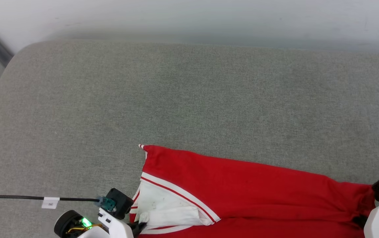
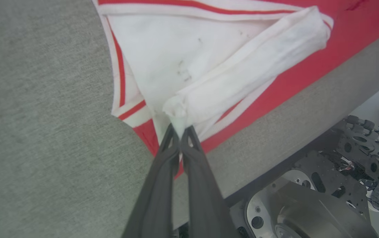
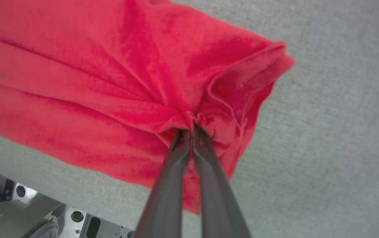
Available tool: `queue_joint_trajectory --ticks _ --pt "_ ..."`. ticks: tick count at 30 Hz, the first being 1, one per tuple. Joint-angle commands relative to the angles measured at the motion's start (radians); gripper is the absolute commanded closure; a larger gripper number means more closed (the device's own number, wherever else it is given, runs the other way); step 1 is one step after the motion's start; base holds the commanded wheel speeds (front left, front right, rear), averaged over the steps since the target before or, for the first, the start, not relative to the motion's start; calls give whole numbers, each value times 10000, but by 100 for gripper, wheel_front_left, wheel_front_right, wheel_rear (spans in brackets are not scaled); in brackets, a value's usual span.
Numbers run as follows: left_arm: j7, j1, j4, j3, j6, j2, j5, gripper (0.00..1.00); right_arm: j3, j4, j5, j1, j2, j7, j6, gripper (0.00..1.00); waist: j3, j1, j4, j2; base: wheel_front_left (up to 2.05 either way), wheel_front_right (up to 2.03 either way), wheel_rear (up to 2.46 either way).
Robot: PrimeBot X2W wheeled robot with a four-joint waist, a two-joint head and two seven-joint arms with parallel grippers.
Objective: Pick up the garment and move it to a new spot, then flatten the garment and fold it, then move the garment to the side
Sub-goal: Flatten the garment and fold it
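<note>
The left gripper (image 2: 179, 130) has its two dark fingers pressed together on a pinch of the white sleeve (image 2: 252, 69), whose cloth is rolled and bunched where it meets the tips. The right gripper (image 3: 191, 127) is likewise closed tight on a gathered knot of red cloth at the other end, with folds fanning out from the pinch.

Between them the garment (image 1: 242, 185), red with a white sleeve and red-and-white striped trim, is stretched along the near edge of the grey cushion (image 1: 176, 92), from about the middle toward the right. Its far side runs at a slant across the cushion, with a striped corner sticking up at the left end. I cannot tell whether any part is lifted off the cushion.

A black cable (image 1: 17, 197) with a white tag (image 1: 50, 202) crosses the cushion's near left part to the left wrist. Below the cushion's near edge is the robot's metal base (image 2: 308, 205). A pale wall (image 1: 189, 19) stands behind the far edge.
</note>
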Motion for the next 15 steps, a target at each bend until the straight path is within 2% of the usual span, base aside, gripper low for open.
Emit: queue_joint_trajectory --ticks 1,4,6,7,8,9,15 --pt "-82 -51 229 -74 -152 -171 57 100 140 172 -26 -46 -135 -118 -8 100 46 1 -2 0 0 0 0" --pt "-262 -143 649 -125 -332 -399 17 100 444 453 -118 -185 -259 -293 -11 100 104 1 5 0 0 0 0" --pt "-391 -210 1066 -227 -507 -601 80 100 581 694 81 -294 -125 -457 -11 100 102 1 -1 0 0 0 0" --pt "-401 -228 1190 -261 -584 -657 81 72 613 738 96 -345 -104 -551 -11 98 84 1 -9 0 0 0 0" --pt "-466 -248 1294 -282 -616 -707 107 6 563 801 116 -409 -56 -622 -11 27 60 1 -21 0 0 0 0" --pt "-579 -286 1368 -257 -641 -770 121 0 552 821 142 -459 -38 -705 -11 0 35 1 -24 0 0 0 0" --pt "-1553 -310 1438 136 -567 -987 114 0 112 488 665 -521 230 -916 -9 0 -385 1 -19 0 0 0 0"
